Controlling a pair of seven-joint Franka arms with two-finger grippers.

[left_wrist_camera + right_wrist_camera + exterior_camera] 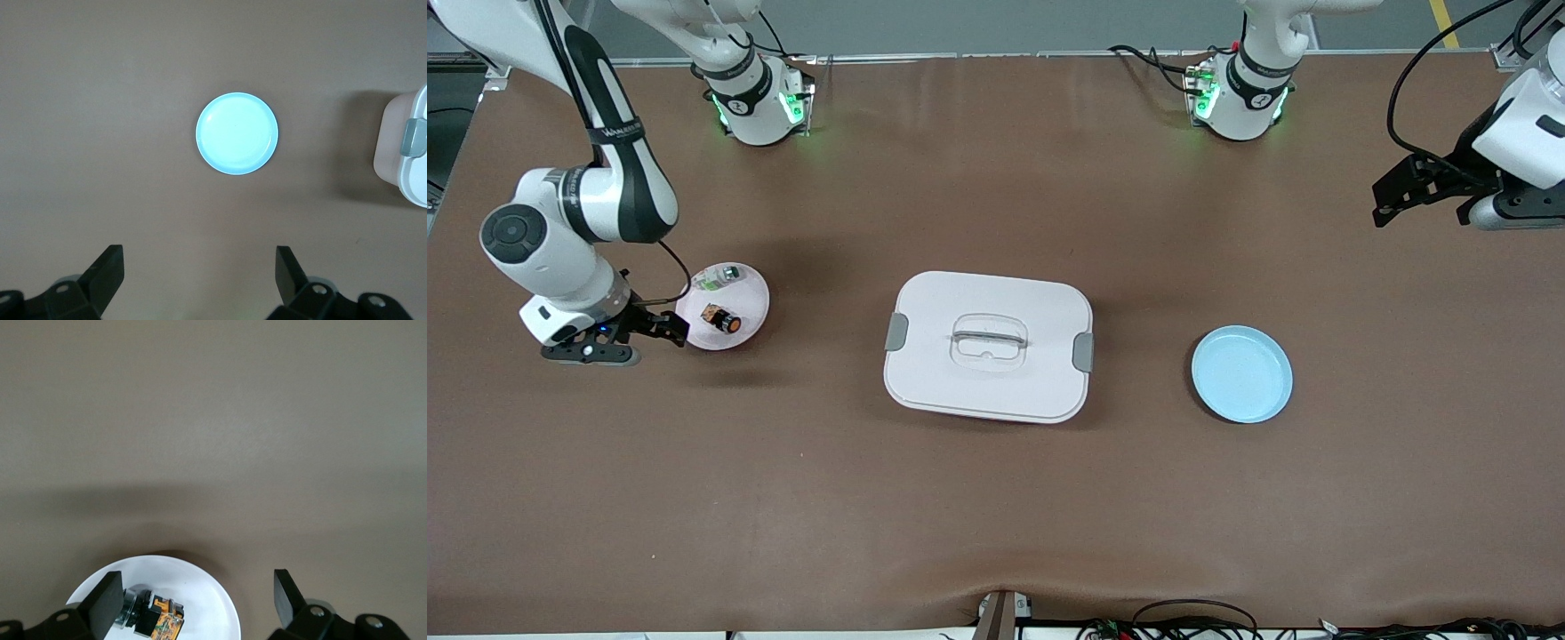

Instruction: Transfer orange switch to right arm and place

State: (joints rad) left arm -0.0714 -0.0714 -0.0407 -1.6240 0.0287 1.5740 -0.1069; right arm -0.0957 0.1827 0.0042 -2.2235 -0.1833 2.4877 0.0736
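From the front, the orange switch (722,318) lies on a pink plate (749,313) beside the released right gripper (660,327) (no label readable), the left wrist view shows the left gripper (200,270) spread wide over a blue plate (237,133), and the right wrist view shows the switch between empty fingers (107,600).

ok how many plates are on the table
2. A pink plate at the right arm's end, holding the orange switch and a small clear and green part; an empty blue plate toward the left arm's end. The white lidded box sits between them.
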